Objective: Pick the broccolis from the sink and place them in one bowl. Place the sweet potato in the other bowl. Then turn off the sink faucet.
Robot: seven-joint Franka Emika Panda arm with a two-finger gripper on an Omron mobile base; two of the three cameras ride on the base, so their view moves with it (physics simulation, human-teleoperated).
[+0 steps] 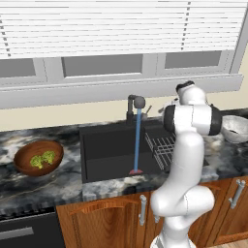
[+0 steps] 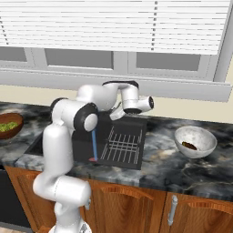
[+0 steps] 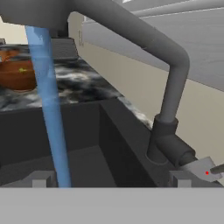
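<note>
Two yellow-green broccolis (image 1: 42, 159) lie in the reddish-brown wooden bowl (image 1: 23, 163) on the counter left of the black sink (image 1: 106, 150). The small brown sweet potato (image 2: 189, 145) rests inside the pale speckled bowl (image 2: 207, 136) on the right. A blue stream of water (image 1: 137, 140) runs from the dark grey faucet (image 1: 136, 102) into the basin. In the hand view my gripper (image 3: 110, 179) is open and holds nothing, level with the faucet's base (image 3: 164, 140). The stream (image 3: 50, 113) is to its left and the thin side lever (image 3: 205, 169) to its lower right.
A grey wire rack (image 1: 162, 147) covers the right side of the sink. My white arm (image 1: 186, 160) rises in front of the sink's right half. Behind the faucet stand the wall and a window with blinds (image 1: 121, 29). Wooden cabinet doors (image 2: 136, 205) run below the marble counter (image 2: 164, 164).
</note>
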